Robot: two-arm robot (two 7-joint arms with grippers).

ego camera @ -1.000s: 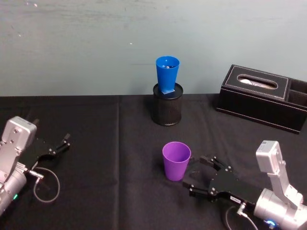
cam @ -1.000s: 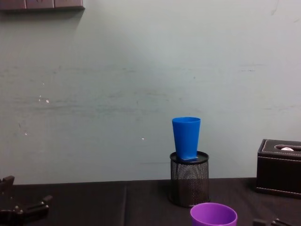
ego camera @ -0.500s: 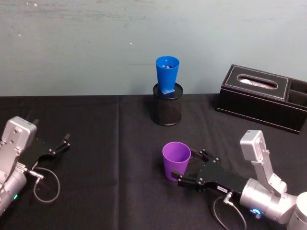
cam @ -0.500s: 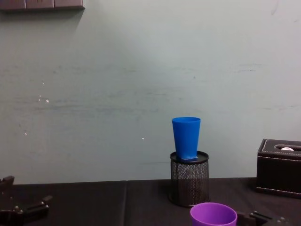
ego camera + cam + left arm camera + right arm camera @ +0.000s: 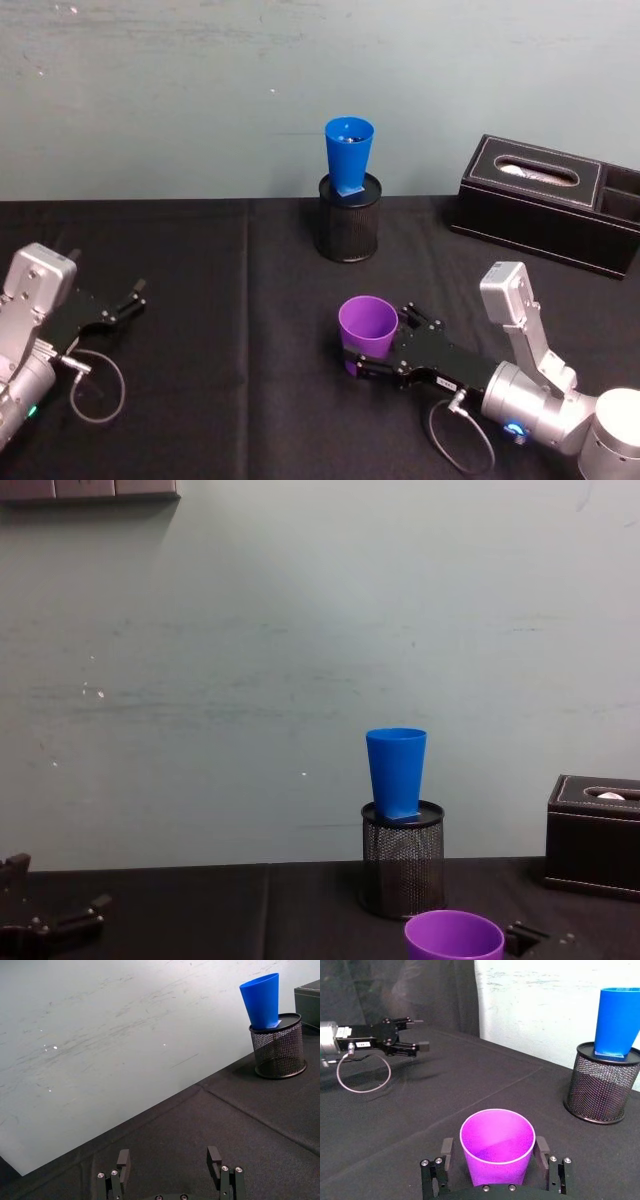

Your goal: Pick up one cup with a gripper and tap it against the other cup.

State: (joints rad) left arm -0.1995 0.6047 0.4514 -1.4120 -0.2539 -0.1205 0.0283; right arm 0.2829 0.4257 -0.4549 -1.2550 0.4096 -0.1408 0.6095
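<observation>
Left pincer [image 5: 135, 296] sits parked in the lower left of the head view, jaws spread with nothing between them, well apart from both cups.

Moving to the middle: the blue cup [image 5: 348, 155] is upper centre, standing upright on the closed top of a black mesh holder [image 5: 348, 232] at the back of the worktop [image 5: 220, 350]. So the tap target is perched up high, and it looks like it's resting loosely on the holder.

Just below centre is the purple cup [image 5: 368, 330], upright on the worktop, mouth up, looks empty. The right pincer [image 5: 494, 1151] comes in from the lower right and straddles it, one jaw on each side of the wall, low on the body. The jaws are spread and very close to the plastic. I can't tell if they're actually touching it.

Handling-wise, my guess is this thing weighs almost nothing. Thin smooth plastic, so probably slick, and the wall will likely flex if squeezed hard. The taper is the annoying bit: narrower at the base, so flat jaws could squirt it upward or let it slide down. I'd clamp mid-body across the widest line, gently. The tap should be soft too, since the blue cup looks easy to knock off the holder.
</observation>
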